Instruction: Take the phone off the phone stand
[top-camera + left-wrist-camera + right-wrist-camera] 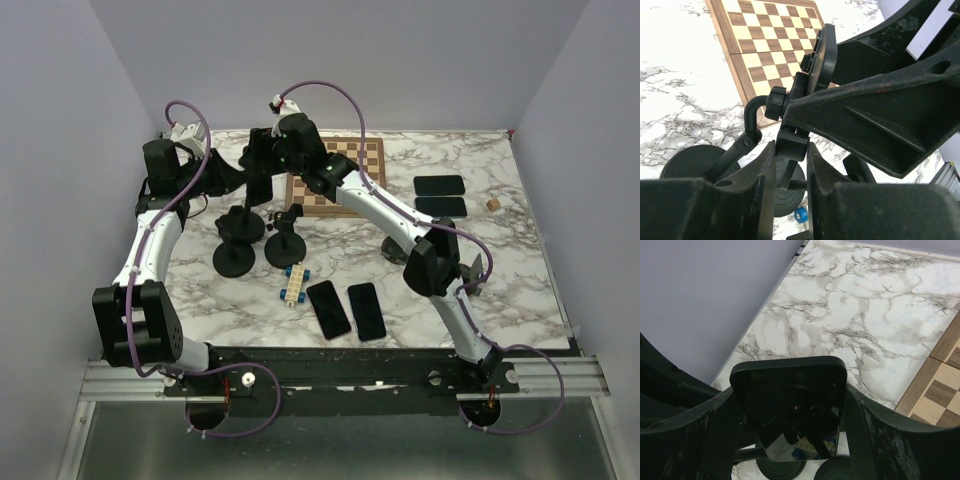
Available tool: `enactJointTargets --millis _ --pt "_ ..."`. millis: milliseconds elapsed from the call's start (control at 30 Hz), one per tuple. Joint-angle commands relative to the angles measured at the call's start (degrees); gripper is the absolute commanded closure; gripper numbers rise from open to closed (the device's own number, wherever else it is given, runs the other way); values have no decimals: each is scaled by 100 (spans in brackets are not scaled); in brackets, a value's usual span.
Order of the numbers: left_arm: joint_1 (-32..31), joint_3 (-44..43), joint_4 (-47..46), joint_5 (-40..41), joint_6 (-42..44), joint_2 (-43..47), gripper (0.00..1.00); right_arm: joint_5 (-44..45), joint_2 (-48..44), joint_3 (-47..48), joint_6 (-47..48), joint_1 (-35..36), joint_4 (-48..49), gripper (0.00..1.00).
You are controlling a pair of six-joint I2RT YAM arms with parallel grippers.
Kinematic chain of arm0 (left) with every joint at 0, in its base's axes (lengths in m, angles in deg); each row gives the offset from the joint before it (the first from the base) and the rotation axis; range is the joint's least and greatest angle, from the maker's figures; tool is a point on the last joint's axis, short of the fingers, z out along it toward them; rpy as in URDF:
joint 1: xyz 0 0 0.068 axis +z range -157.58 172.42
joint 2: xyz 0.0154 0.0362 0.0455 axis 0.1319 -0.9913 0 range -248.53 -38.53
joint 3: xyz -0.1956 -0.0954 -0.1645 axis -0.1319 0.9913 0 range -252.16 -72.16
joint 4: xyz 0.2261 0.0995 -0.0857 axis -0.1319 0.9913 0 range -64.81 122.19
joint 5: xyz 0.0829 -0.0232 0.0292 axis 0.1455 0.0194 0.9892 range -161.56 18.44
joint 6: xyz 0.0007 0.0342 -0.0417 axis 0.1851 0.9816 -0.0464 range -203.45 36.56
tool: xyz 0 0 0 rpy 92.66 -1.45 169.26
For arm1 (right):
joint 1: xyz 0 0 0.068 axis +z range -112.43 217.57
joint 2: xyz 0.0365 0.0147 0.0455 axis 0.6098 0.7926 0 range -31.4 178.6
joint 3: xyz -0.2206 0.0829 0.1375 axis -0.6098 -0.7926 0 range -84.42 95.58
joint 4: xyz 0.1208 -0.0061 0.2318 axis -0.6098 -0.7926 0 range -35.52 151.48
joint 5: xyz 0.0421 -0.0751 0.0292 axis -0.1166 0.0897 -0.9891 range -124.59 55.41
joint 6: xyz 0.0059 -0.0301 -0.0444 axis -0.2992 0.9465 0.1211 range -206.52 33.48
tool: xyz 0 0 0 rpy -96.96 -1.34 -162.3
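The pull-out step is in hand. The phone (790, 390) sits in the stand (751, 120), upper centre-left of the top view. The right gripper (790, 412) grasps it across its width. The left gripper (791, 150) pinches the stand's stem below the cradle. Next, probably: left braces while right draws the phone clear.

Seemingly, phone stand (782, 469) mostly hidden behind phone (790, 400).

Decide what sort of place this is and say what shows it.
Likely a robot lab cell: two arms bolted to a marble-look table, plain walls around it, props like phones and a chessboard.
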Motion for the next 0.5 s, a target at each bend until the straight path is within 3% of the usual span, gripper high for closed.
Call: enactJointTargets --millis 0,167,467 --pt "-61 -34 -336 -516 -117 -86 77 -173 68 -60 -79 70 -118 99" --pt "-63 -4 -236 -420 -67 -47 99 240 59 -16 105 73 -163 99" --pt "58 41 -187 -523 -244 -155 100 1966 -319 -347 1265 72 94 99"
